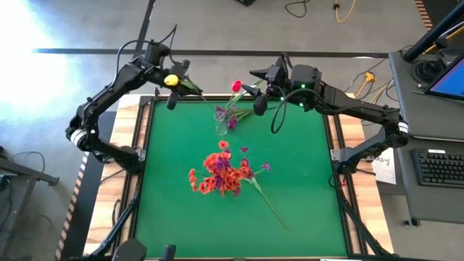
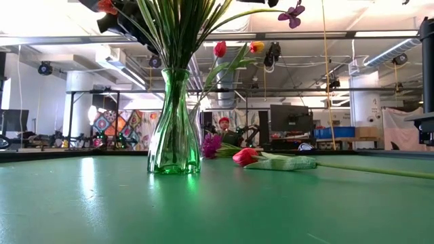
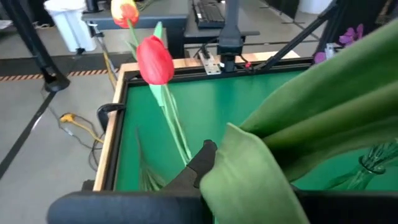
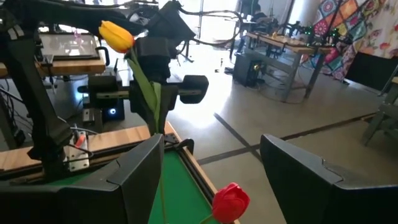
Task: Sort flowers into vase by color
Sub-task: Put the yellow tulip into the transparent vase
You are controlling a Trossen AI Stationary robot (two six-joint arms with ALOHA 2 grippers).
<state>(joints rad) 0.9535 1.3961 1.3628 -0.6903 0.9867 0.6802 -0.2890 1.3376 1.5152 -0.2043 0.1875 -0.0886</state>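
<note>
A small clear glass vase (image 1: 221, 123) (image 3: 376, 165) stands near the table's far edge with purple sprays lying beside it. A pink-red tulip (image 1: 236, 85) (image 3: 154, 59) (image 4: 230, 200) rises from it, and an orange-yellow tulip (image 2: 256, 46) (image 3: 124, 11) stands beside that one. My left gripper (image 1: 176, 81) is up at the far left, shut on a yellow tulip (image 1: 171, 80) (image 4: 117, 35). My right gripper (image 1: 256, 90) (image 4: 214, 174) hovers open just right of the pink-red tulip and touches nothing. My left gripper pinches the yellow tulip well below its head (image 1: 181, 84), on the stem and leaves. A broad green leaf (image 3: 280, 155) covers the contact in the left wrist view, beside one finger (image 3: 200, 163). The tulip is lifted clear, its stem slanting down toward the small vase.
A second glass vase (image 2: 174, 122) mid-table holds orange-red and purple sprays (image 1: 221, 174). A pink-red tulip (image 2: 247, 157) lies on the green mat beside it, its stem (image 1: 270, 206) running toward the near right. A raised wooden frame (image 1: 145, 130) borders the mat.
</note>
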